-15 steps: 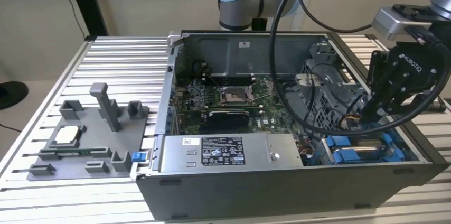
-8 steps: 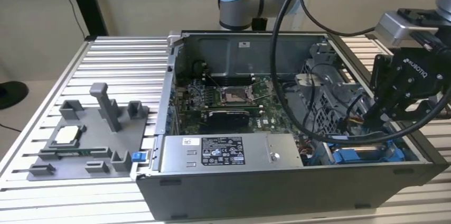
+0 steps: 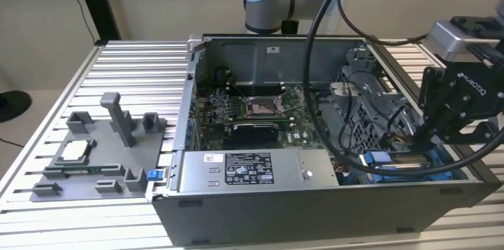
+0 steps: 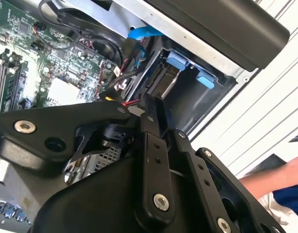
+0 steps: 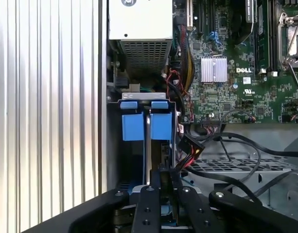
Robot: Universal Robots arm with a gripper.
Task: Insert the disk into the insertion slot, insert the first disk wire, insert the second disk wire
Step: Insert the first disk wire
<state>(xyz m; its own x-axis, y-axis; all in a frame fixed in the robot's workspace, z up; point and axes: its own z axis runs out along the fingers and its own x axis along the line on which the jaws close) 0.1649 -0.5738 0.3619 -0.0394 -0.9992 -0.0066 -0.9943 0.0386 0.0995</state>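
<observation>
Notes the gripper [image 3: 423, 142] lowered into the open computer case [image 3: 315, 214], at the corner on the exterior view's right. Finds its fingers pressed together. Places the disk [image 3: 398, 167] in the insertion slot [image 3: 445, 164] just under the gripper, between blue rails. Records red wires [image 5: 186, 160] just beside in the first wrist view, and the power-supply box [image 3: 252, 170] near, along the same wall.
</observation>
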